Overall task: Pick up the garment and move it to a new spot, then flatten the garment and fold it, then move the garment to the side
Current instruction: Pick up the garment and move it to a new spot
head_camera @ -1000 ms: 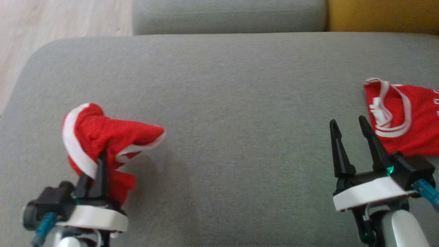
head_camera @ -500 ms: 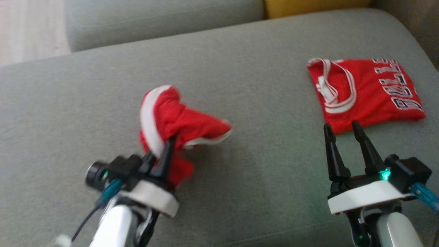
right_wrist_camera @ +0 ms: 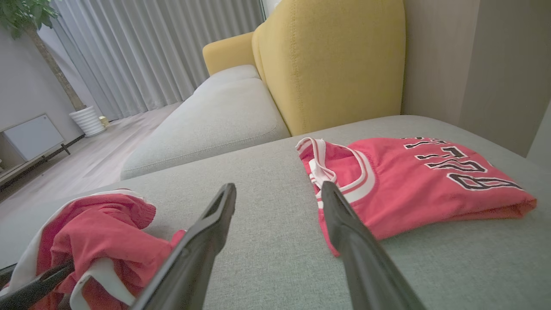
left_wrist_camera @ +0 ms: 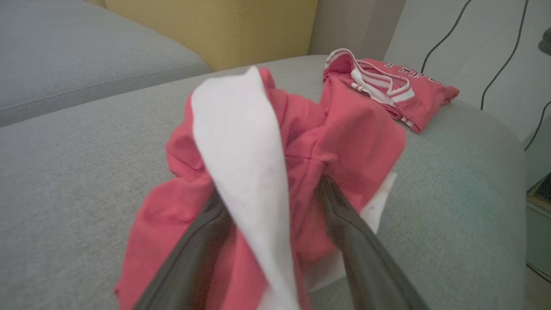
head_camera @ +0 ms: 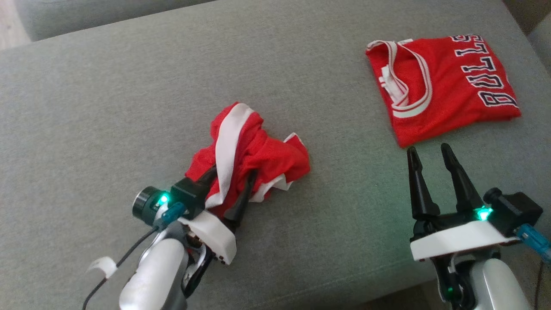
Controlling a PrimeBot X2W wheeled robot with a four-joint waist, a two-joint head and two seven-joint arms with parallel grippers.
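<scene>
Head view: a grey seat cushion (head_camera: pixel 107 94) is used as the work surface. Its far right is taken by a folded red jersey (head_camera: pixel 456 82), which lies flat and well apart from the work.

Crumpled red garment (head_camera: pixel 267 157) is bunched near the centre-left of the cushion, resting on the fabric and draped over the left gripper (head_camera: pixel 233 172). The jaws are seen spread wide, with cloth lying over and between them and nothing pinched, as far as can be judged.

Right gripper (head_camera: pixel 428 148) is spread and empty, just beside the near edge of the folded jersey.

Risks, as judged:
- Flattening room to the right is limited. If the garment is spread that way, the folded jersey could be overlapped or dragged out of its fold.
- The jersey's near edge could be caught by the right fingers if that arm is swung left carelessly.
- The white band (head_camera: pixel 228 142) is hung between the left fingers (left_wrist_camera: pixel 361 254). If the arm is pulled back, the band could be snagged and the garment towed off its spot.
- With the pile this wadded, two layers could be grabbed at once and the spread spoiled.
</scene>
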